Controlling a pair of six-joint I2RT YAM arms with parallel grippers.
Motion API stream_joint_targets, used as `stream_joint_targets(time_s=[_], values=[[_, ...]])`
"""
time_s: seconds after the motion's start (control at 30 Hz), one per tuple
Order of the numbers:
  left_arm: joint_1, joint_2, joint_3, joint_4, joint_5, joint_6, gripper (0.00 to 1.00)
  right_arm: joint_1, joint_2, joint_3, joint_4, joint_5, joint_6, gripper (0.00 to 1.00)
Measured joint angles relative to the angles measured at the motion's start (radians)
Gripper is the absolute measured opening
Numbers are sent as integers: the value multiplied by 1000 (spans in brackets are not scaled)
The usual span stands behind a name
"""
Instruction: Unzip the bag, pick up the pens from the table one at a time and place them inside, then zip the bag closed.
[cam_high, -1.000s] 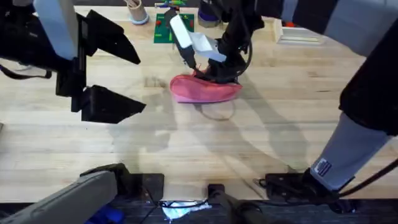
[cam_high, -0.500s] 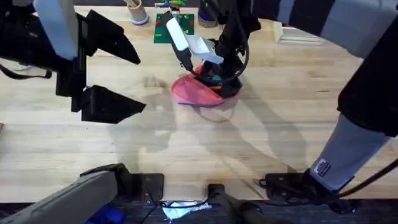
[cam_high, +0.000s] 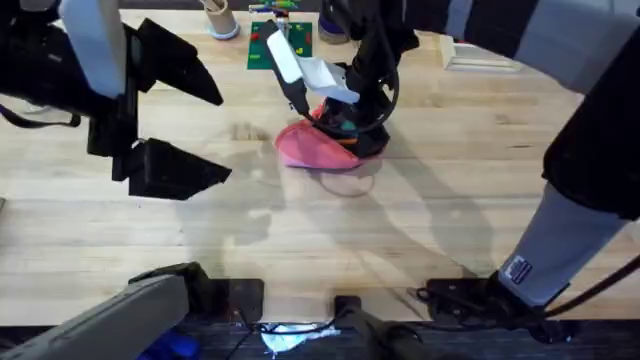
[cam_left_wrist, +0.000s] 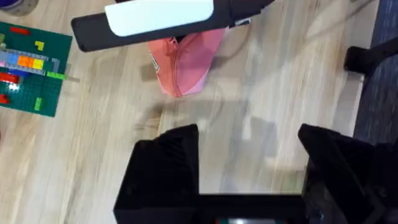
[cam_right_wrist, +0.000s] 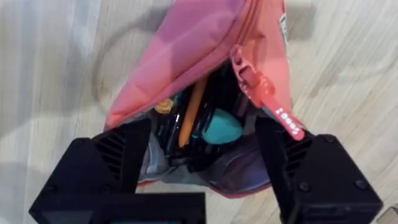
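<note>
The bag (cam_right_wrist: 186, 56) is pink with a dark lining; an orange pen (cam_right_wrist: 191, 112) lies inside. The desk (cam_high: 300, 240) shows pale wood grain.

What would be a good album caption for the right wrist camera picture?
Robot hand straddling the open pink bag, an orange pen visible inside.

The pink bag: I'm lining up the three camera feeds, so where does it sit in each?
Overhead: the bag lies upper middle on the table, under the right gripper.
Left wrist: upper middle, below a white-and-black arm.
Right wrist: centre, mouth open, between the fingers.
Shared landmark: the bag's pink fabric.
</note>
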Motion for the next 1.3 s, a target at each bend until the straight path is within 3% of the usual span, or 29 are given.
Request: stream_joint_targets(time_s=[0.1,0.17,0.2,0.3,0.43,0.6,0.9,1.07,1.3], values=[[4,0,0,32,-4,-44,995,0,-2,0,0,0,24,995],[14,0,0,81,-17,-114,995,0,-11,0,-1,1,43,995],[37,0,0,155,-58,-279,995,0,-45,0,-2,6,69,995],[60,0,0,194,-119,-491,996,-2,-101,0,-4,7,92,995],[74,0,0,212,-184,-717,996,-3,-173,0,-6,8,110,995],[74,0,0,218,-212,-921,995,-7,-232,0,-6,8,123,996],[74,0,0,172,-225,-1113,996,-27,-289,0,-7,8,148,996],[74,0,0,123,-227,-1256,995,-26,-291,0,-8,8,184,996],[74,0,0,141,-209,-1356,996,-27,-291,0,-54,8,230,996]])
